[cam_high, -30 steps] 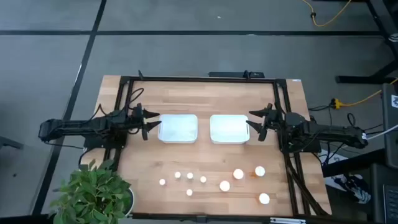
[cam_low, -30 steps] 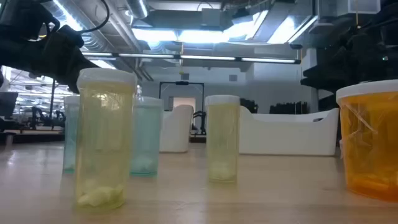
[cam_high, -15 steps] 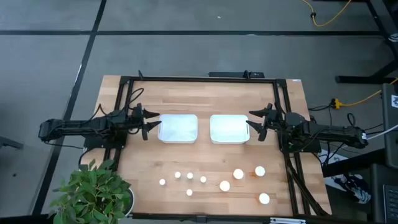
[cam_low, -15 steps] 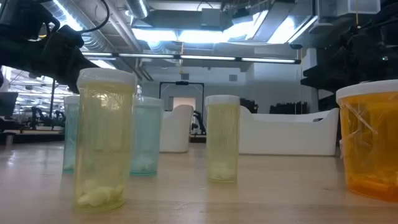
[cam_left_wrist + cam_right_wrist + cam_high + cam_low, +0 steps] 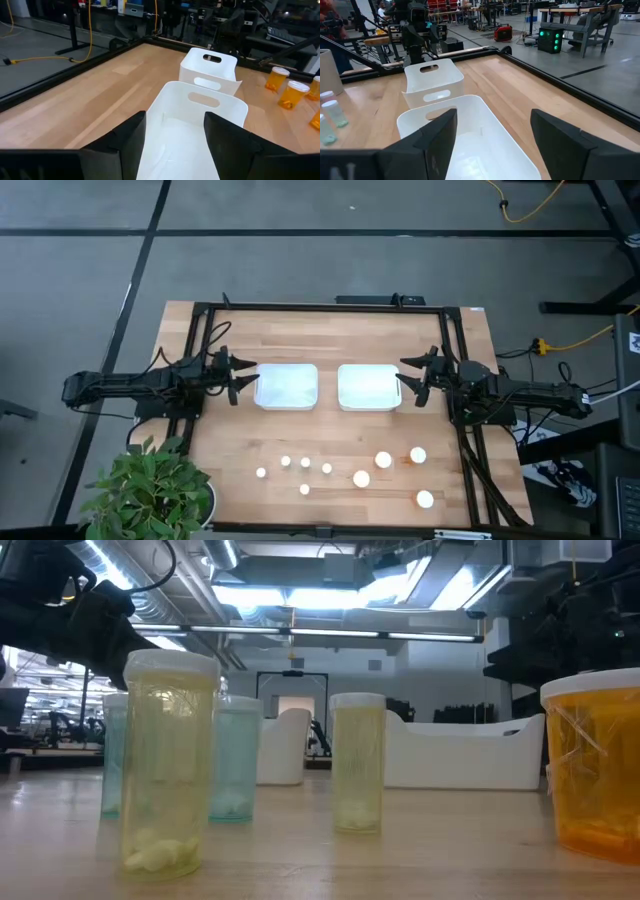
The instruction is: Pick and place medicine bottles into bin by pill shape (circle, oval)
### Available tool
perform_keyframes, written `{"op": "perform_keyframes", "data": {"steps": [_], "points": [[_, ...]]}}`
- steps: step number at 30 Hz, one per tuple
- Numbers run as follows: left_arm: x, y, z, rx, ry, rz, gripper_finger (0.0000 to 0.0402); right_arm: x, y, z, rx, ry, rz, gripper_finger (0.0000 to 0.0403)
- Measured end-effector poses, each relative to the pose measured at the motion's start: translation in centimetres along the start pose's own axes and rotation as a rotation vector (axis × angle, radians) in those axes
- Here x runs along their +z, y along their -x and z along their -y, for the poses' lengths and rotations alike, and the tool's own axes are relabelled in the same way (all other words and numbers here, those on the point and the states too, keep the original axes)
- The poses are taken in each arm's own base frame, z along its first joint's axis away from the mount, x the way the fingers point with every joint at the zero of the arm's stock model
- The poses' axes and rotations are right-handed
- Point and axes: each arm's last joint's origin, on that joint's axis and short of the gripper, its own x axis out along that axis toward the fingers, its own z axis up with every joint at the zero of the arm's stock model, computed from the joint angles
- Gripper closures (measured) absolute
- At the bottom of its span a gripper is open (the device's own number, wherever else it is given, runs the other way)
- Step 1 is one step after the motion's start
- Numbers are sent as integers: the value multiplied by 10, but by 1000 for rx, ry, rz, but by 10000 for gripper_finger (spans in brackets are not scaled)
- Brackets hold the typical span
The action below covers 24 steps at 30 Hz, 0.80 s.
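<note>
from above we look straight down on the whole table [image 5: 330, 350]. low down, we face level across it, bottles close. our wrist cameras face each other over both bins [image 5: 200, 120].

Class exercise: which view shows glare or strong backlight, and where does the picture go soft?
Low view: bright ceiling lights glare behind the pale bottles, and the orange bottle is cropped at the frame edge. High view: even light, bottles tiny. Left wrist view: fingers soft up close.

Left pincer [image 5: 238, 382] open, arm stretched inward, right pincer [image 5: 408, 382] open, arm mirrored opposite
</note>
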Motion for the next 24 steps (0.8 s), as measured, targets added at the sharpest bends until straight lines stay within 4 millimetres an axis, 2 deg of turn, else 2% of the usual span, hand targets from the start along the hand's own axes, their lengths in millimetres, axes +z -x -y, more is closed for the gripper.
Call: {"op": "perform_keyframes", "data": {"steps": [21, 24], "points": [[0, 0, 0, 0, 0, 0, 208, 0, 0, 0, 0, -3, 2, 148], [0, 0, 0, -1, 0, 0, 208, 3, 0, 0, 6, -65, 25, 148]]}}
